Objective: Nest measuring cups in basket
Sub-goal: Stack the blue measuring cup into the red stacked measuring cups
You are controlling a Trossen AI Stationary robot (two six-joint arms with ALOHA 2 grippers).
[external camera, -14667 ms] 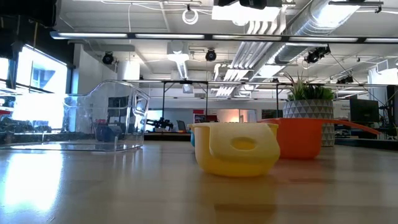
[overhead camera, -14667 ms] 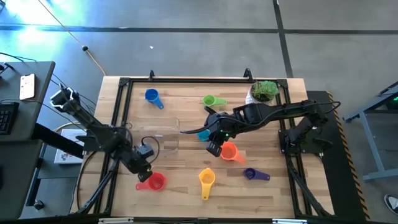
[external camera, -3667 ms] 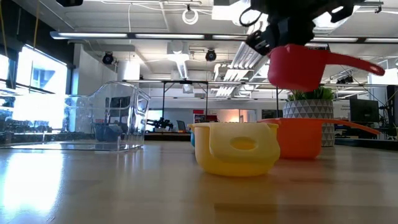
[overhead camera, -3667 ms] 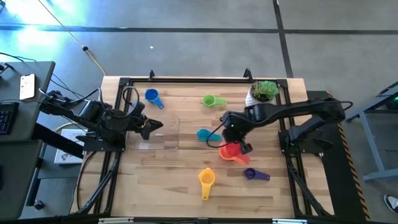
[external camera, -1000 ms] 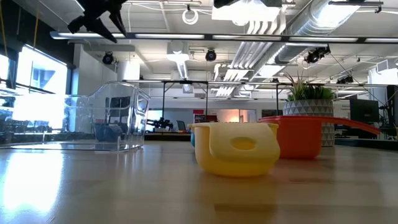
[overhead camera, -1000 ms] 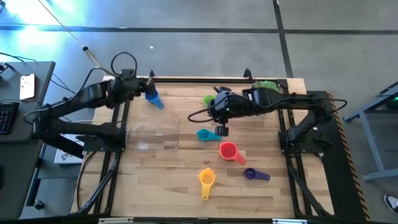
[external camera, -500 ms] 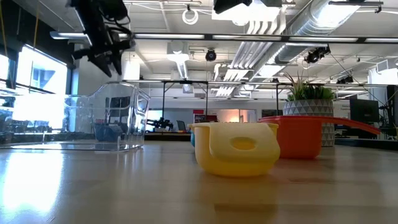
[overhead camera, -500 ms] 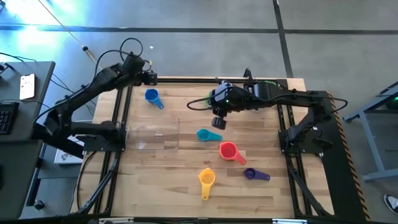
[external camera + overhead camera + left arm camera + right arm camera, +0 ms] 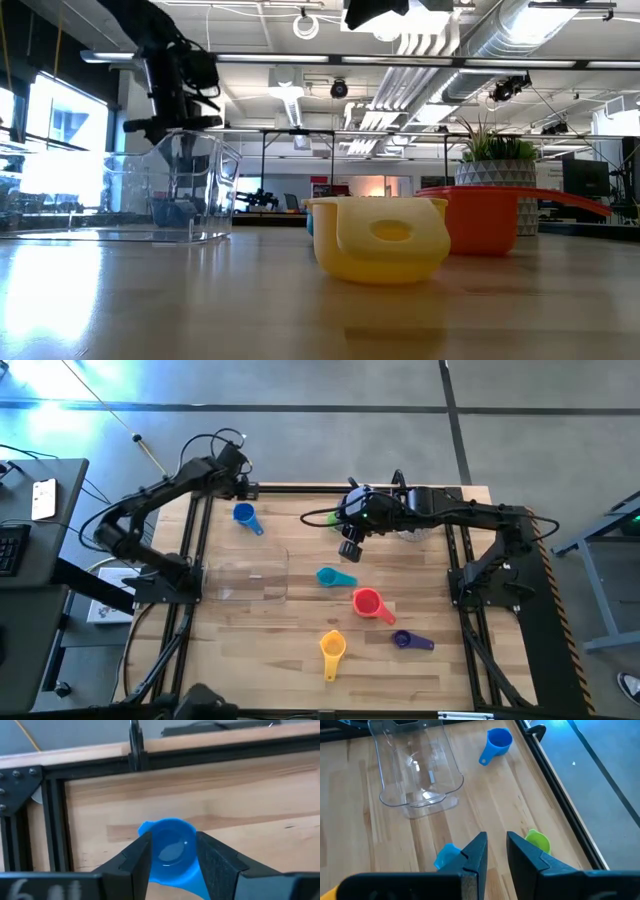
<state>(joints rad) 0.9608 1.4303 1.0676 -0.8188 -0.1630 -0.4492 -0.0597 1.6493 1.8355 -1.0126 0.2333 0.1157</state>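
Blue cup (image 9: 170, 851) near table's far left corner, framed between spread fingers of left gripper (image 9: 172, 857). Light, stiff, slick plastic; pinch rim wall. Right gripper (image 9: 494, 851) narrowly parted, empty, above green cup (image 9: 537, 841).

A robotics lab or industrial workshop: exposed ceiling ducts (image 9: 480, 40) and strip lights (image 9: 270, 58) run over an open hall. The wooden table (image 9: 290, 650) sits in a black metal frame (image 9: 190, 540) on bare concrete floor (image 9: 320, 420), cables trailing beside.
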